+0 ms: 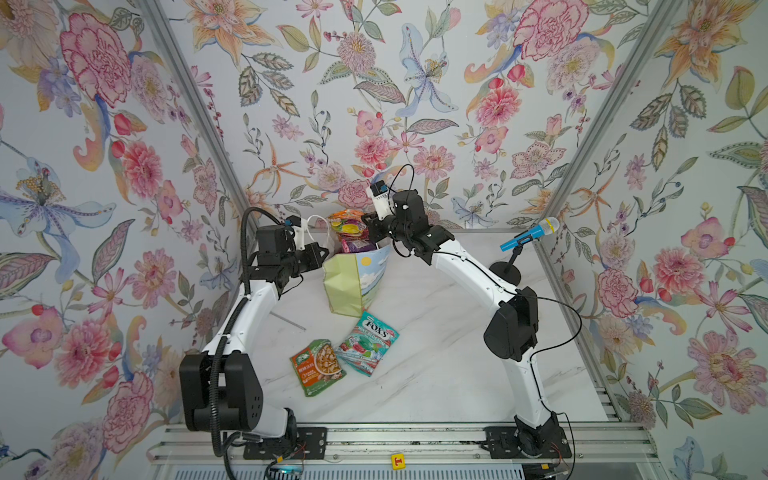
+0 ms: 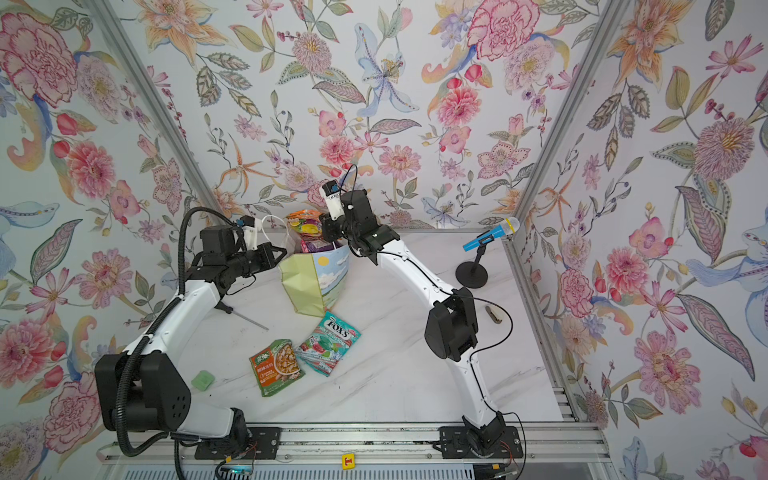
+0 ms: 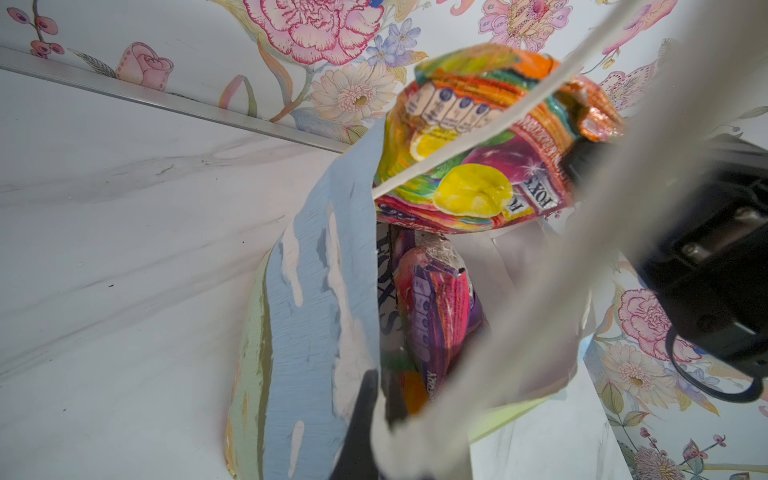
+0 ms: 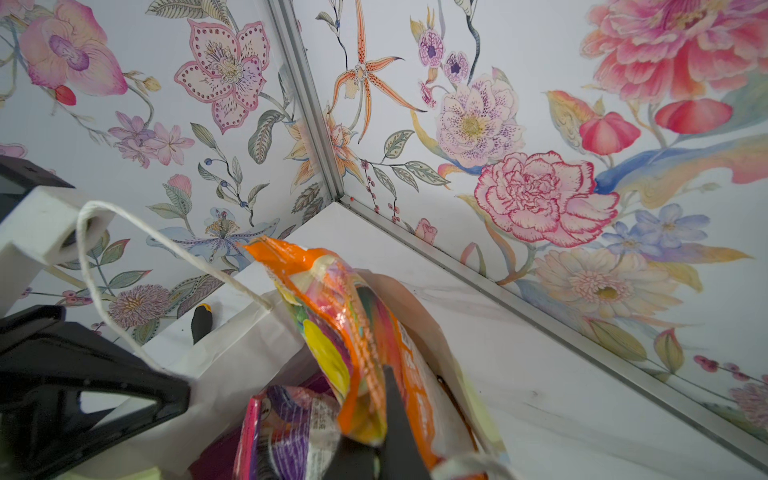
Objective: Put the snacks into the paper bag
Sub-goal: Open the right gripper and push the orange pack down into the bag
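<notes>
Paper bag (image 1: 347, 286), centre: purple packet (image 1: 354, 246) inside, orange packet (image 1: 347, 221) protruding. Right gripper (image 1: 369, 227) clamps orange packet; left gripper (image 1: 322, 254) clamps bag rim.

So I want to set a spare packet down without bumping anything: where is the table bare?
Bare marble lies between the teal packet and the right arm, and in front of the nut pouch toward the rail. It is crowded at the mouth of the paper bag, where the left gripper and the right gripper, holding the orange packet, meet.
</notes>
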Motion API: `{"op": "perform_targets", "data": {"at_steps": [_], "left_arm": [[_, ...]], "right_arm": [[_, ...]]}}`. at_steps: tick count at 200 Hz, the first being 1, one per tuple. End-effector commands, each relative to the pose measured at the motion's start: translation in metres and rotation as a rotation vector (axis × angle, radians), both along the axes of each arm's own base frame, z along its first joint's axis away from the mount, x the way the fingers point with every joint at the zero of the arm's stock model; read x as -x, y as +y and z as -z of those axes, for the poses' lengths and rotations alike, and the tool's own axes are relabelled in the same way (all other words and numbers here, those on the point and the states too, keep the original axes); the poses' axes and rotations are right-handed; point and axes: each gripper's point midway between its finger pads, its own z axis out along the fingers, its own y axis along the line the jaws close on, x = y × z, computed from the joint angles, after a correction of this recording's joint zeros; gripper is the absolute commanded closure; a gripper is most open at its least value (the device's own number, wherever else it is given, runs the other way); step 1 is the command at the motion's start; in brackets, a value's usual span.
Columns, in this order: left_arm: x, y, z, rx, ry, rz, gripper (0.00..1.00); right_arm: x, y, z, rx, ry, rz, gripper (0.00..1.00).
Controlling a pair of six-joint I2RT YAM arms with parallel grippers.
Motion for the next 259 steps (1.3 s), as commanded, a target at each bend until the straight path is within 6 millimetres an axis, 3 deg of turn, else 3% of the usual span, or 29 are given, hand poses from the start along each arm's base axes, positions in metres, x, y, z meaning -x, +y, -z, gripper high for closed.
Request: {"op": "perform_targets", "data": {"at_steps": [1, 33, 101, 152, 180, 208, 259], "left_arm": [[0.006, 0.003, -0.005, -0.007, -0.002, 0.005, 1.0], [0.006, 0.003, -0.005, -0.003, -0.004, 0.005, 1.0], [0.006, 0.003, -0.004, -0.001, -0.001, 0.006, 1.0], [0.007, 0.003, -0.005, -0.001, -0.002, 0.006, 1.0], [0.007, 0.003, -0.004, -0.001, -0.001, 0.006, 1.0], [0.007, 0.004, -0.003, -0.004, 0.0, 0.007, 1.0], [0.008, 0.004, -0.002, -0.004, 0.0, 0.006, 1.0]], "right_arm": [[0.013, -0.016, -0.044, -0.029, -0.044, 0.023, 1.0], [0.017, -0.017, -0.029, 0.007, -0.007, 0.016, 1.0], [0.013, -0.013, 0.052, 0.091, 0.164, 0.051, 0.99], [0.005, -0.011, 0.071, 0.132, 0.251, 0.079, 0.94], [0.0, -0.015, 0.079, 0.132, 0.289, 0.099, 0.83], [0.0, -0.019, 0.06, 0.08, 0.296, 0.084, 0.66], [0.021, -0.028, -0.03, -0.046, 0.196, 0.035, 0.5]]}}
